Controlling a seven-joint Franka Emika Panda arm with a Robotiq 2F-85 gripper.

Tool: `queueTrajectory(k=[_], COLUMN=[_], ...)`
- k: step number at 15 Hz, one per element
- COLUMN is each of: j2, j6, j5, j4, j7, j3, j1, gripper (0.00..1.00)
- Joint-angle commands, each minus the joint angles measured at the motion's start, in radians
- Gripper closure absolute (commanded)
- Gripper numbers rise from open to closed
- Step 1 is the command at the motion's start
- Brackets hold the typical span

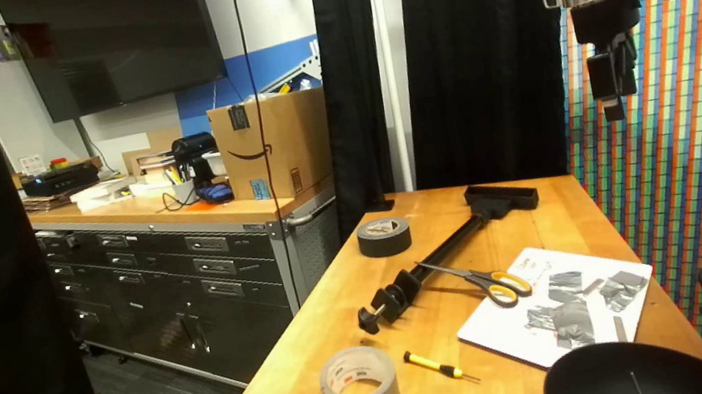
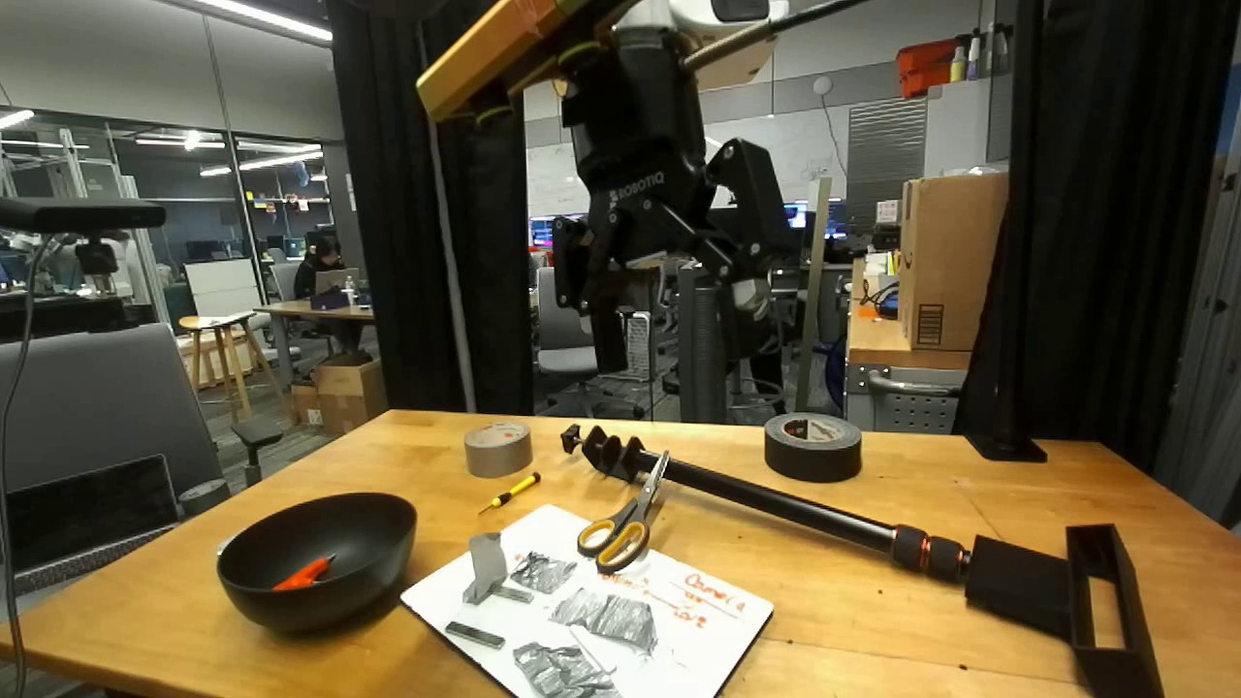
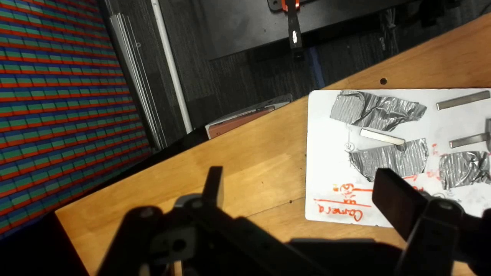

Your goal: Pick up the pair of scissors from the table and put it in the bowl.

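The scissors, with orange-yellow handle loops and dark blades, lie on the table and show in both exterior views [image 1: 473, 276] [image 2: 638, 511]. Their blades cross the long black tool, and their handles lie over the edge of a white board. The wide black bowl [image 2: 320, 609] stands near the table's edge beside the board. It also shows, cut off, in an exterior view [image 1: 606, 372]. My gripper [image 2: 679, 325] is open and empty, high above the table. It shows in the wrist view [image 3: 298, 174] with spread fingers, and side-on in an exterior view [image 1: 615, 96]. The wrist view shows neither scissors nor bowl.
The white board [image 2: 713, 645] carries grey tape pieces. The long black tool [image 2: 790, 504] lies across the table. A black tape roll [image 2: 812, 456], a grey tape roll [image 2: 497, 454] and a yellow-black screwdriver [image 2: 511, 494] lie nearby. An orange-red object [image 2: 305, 574] lies in the bowl.
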Motion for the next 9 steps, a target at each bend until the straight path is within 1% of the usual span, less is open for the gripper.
queueTrajectory(k=[1, 3, 6, 9], j2=[-0.004, -0.017, -0.018, 0.008], j6=[0.004, 0.004, 0.002, 0.049], j5=[-0.015, -0.006, 0.055, 0.12], j4=[0.0, 0.005, 0.031, 0.063], j7=[0.043, 0.084, 0.145, 0.243], j3=[-0.008, 0.004, 0.03, 0.083], j1=[0.015, 0.02, 0.056, 0.099], gripper=[0.0, 0.0, 0.0, 0.0])
